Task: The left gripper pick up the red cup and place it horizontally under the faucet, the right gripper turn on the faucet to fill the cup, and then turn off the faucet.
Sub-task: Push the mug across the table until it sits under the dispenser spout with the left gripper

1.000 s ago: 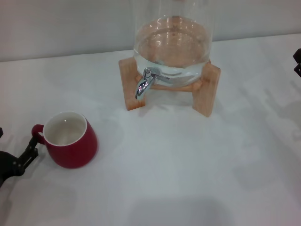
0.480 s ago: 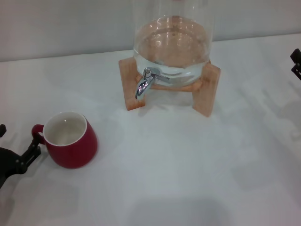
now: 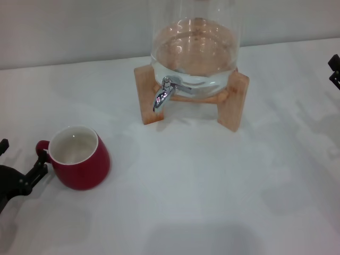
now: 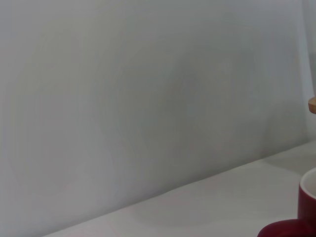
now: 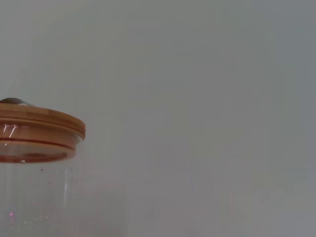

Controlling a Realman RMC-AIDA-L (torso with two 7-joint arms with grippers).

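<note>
Cup handle is beside the left gripper, fingers spread open, not yet closed, though contact is hard to judge. The red cup is sitting upright, well apart from the faucet, open tabletop between. The right gripper is parked beyond the dispenser's far side; finger state cannot be told.
</note>
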